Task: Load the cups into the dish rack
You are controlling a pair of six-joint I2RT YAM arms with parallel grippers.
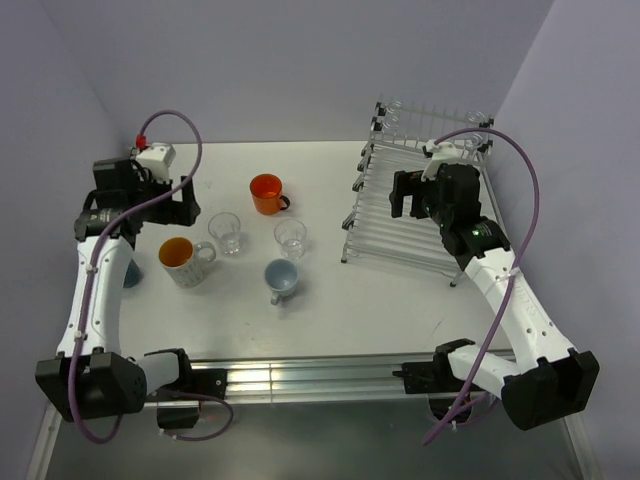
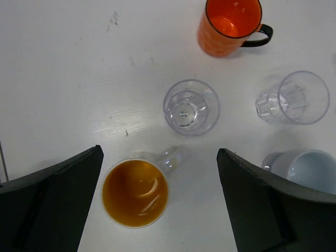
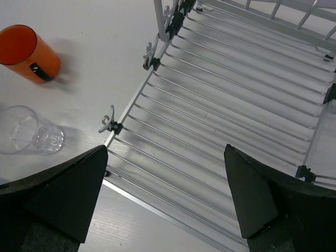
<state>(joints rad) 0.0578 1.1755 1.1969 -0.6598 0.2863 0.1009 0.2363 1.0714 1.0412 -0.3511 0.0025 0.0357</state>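
Left wrist view showed the left gripper [image 2: 158,152] gaping over the white mug [image 2: 135,193], lower centre: rigid, probably slick, best pinched at its rim.

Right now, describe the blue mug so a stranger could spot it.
Start at the dish rack on the table's right and look left. The blue mug stands nearest the arm bases, just in front of a tumbler. It alone is pale blue; its neighbours are clear, orange, or white.
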